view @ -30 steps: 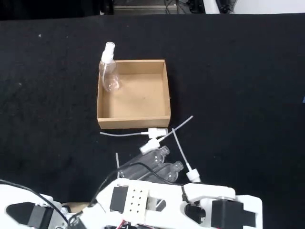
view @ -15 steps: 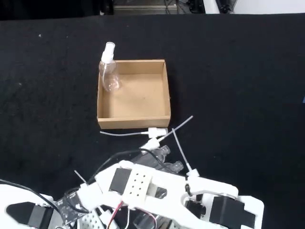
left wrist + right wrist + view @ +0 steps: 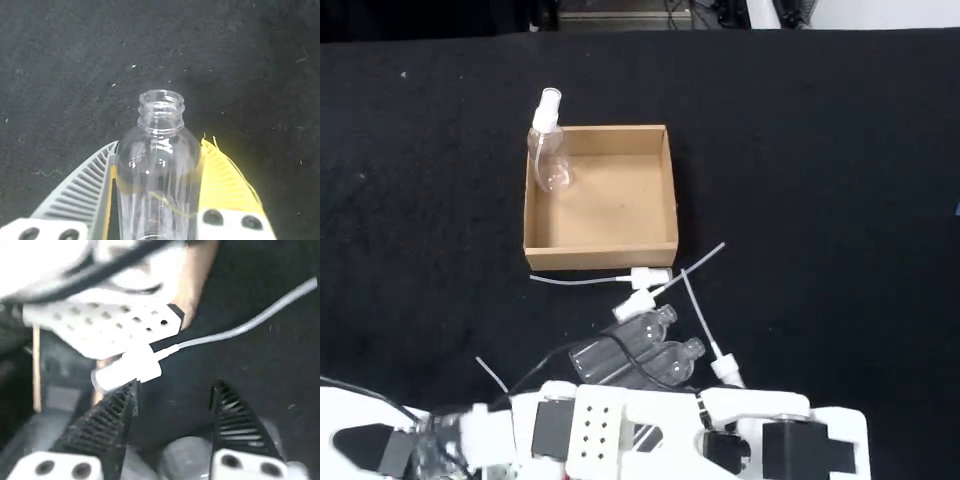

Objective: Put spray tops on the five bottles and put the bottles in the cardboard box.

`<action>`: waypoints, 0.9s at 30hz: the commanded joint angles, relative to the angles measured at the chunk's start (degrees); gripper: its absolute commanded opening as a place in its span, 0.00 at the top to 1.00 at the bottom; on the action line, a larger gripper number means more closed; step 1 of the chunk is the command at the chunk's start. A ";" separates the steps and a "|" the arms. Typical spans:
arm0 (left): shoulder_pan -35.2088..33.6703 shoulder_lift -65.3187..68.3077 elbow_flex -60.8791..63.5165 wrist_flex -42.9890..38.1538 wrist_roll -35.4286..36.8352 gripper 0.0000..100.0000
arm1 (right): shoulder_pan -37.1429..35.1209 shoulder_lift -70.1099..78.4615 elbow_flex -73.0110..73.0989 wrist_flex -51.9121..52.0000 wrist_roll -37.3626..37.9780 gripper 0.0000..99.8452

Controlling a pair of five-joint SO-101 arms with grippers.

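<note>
In the left wrist view my left gripper [image 3: 159, 145] is shut on a clear bottle [image 3: 160, 165] with a bare, open neck. The high view does not show that bottle. My right gripper [image 3: 172, 390] is open above the black mat, with a white spray top [image 3: 127, 371] and its tube just off one fingertip. The cardboard box [image 3: 600, 257] sits mid-table. A capped bottle [image 3: 548, 150] stands at its far left corner. Two uncapped bottles [image 3: 620, 345] [image 3: 672, 360] lie near the arms, among three loose spray tops [image 3: 652, 275] [image 3: 635, 305] [image 3: 725, 368].
White arm bodies [image 3: 620, 435] crowd the near edge, and black cables loop over the lying bottles. A thin loose tube [image 3: 490, 375] lies left of them. Black mat stretches right and left of the box.
The arm with the perforated plate swung out over the lying bottles, then drew back toward the near edge. An arm's wrist now shows at the near left.
</note>
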 commanded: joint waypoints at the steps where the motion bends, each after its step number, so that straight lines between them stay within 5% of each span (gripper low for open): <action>1: -0.48 -1.32 -3.12 0.00 1.58 0.97 | -1.32 0.04 -2.68 -1.14 -12.66 0.78; 11: -1.36 -1.32 -3.12 -0.09 7.74 0.97 | -1.49 -0.31 4.44 -8.79 -25.32 0.77; 20: -1.19 -1.32 -3.12 -0.09 7.74 0.97 | -6.15 -0.31 2.86 -3.69 -26.99 0.77; 27: -1.19 -1.32 -3.12 -0.09 7.65 0.97 | -6.33 2.51 6.90 -9.32 -30.33 0.78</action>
